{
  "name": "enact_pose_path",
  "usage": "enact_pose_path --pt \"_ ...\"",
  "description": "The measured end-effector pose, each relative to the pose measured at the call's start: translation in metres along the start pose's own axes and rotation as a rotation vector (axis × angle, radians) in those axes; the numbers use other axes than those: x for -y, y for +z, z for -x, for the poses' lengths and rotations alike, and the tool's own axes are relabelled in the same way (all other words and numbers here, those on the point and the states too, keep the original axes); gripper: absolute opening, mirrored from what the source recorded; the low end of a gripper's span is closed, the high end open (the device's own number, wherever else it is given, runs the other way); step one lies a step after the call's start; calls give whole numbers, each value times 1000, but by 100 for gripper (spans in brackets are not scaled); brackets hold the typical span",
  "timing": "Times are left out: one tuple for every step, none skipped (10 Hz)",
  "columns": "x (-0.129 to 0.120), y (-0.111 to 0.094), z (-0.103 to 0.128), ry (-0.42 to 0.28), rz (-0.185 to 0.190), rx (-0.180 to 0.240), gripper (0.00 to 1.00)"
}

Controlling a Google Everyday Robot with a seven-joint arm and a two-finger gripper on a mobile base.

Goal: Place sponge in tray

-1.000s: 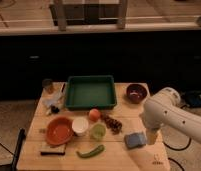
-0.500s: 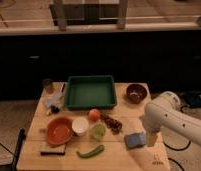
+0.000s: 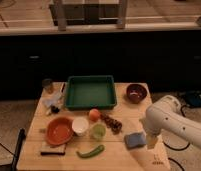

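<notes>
My gripper (image 3: 151, 141) hangs just beside the sponge (image 3: 135, 140), on its right, near the front right corner of the table (image 3: 119, 156); I cannot tell how far open it is or whether it holds anything. Coming in off-centre, I could nudge that soft block toward the table's edge, or pinch one corner and drop it. A low carry to the tray (image 3: 91, 93) could knock the green cup (image 3: 98, 131) or orange fruit (image 3: 94, 114) standing between.

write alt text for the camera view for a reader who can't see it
A white robot arm holds its hand beside a blue-grey sponge near the front right corner of a wooden table. A dark green tray sits at the back, with an orange bowl and cups in front.
</notes>
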Motion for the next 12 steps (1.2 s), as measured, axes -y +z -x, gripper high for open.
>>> enact_pose_path --pt "0 2 0 -3 -1 1 80" --pt "-2 6 -1 -10 -1 4 80" --pt "-3 8 0 -19 -2 9 80" --pt "-4 11 0 -24 -2 10 80" --pt "-5 15 1 -32 -2 15 80" --pt "-5 18 -1 -36 -4 15 80" --pt "-6 25 0 -41 -3 20 80" --pt "-6 29 1 -51 -3 24 80" --pt "-6 32 2 -60 -5 26 80" --pt "-6 36 2 -69 -6 27 80" --pt "-6 37 2 -74 -6 32 80" --pt "-6 39 3 -77 -5 36 80"
